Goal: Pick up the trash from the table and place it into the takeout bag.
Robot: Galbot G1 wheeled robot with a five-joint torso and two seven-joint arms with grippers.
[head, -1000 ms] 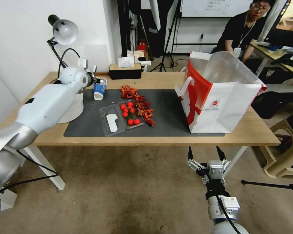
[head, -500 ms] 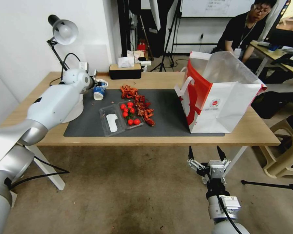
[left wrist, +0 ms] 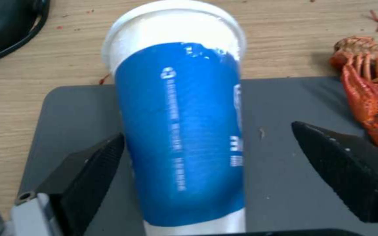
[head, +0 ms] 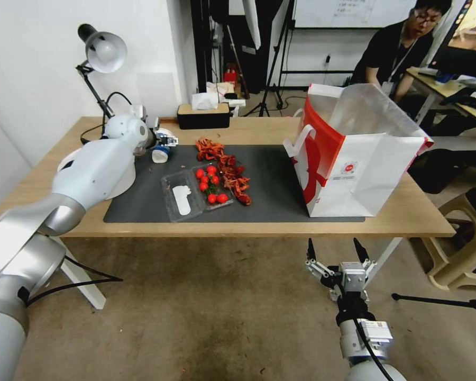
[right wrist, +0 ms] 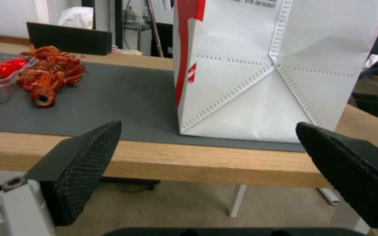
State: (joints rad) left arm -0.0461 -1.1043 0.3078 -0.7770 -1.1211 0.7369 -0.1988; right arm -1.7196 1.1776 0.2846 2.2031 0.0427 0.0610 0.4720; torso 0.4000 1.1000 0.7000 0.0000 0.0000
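Note:
A blue-and-white paper cup (head: 160, 154) lies on its side at the far left corner of the dark mat (head: 275, 182), its rim over the bare wood. My left gripper (head: 166, 141) is open and straddles the cup (left wrist: 184, 131). One black finger (left wrist: 88, 170) rests against the cup's side; the other finger (left wrist: 346, 167) stands apart from it. The white takeout bag (head: 354, 159) with a red side stands upright and open at the mat's right end. My right gripper (head: 337, 260) hangs open below the table's (head: 407, 214) front edge, facing the bag (right wrist: 276, 65).
Red crayfish shells (head: 230, 172) and a clear plastic box of cherry tomatoes (head: 195, 193) lie mid-mat. A desk lamp (head: 103, 50) stands at the far left and a black tissue box (head: 203, 116) at the back edge. A beige plastic stool (head: 465, 238) stands right of the table.
My left arm has swung lower and further in, bringing its gripper down around the paper cup. The right arm has stayed still.

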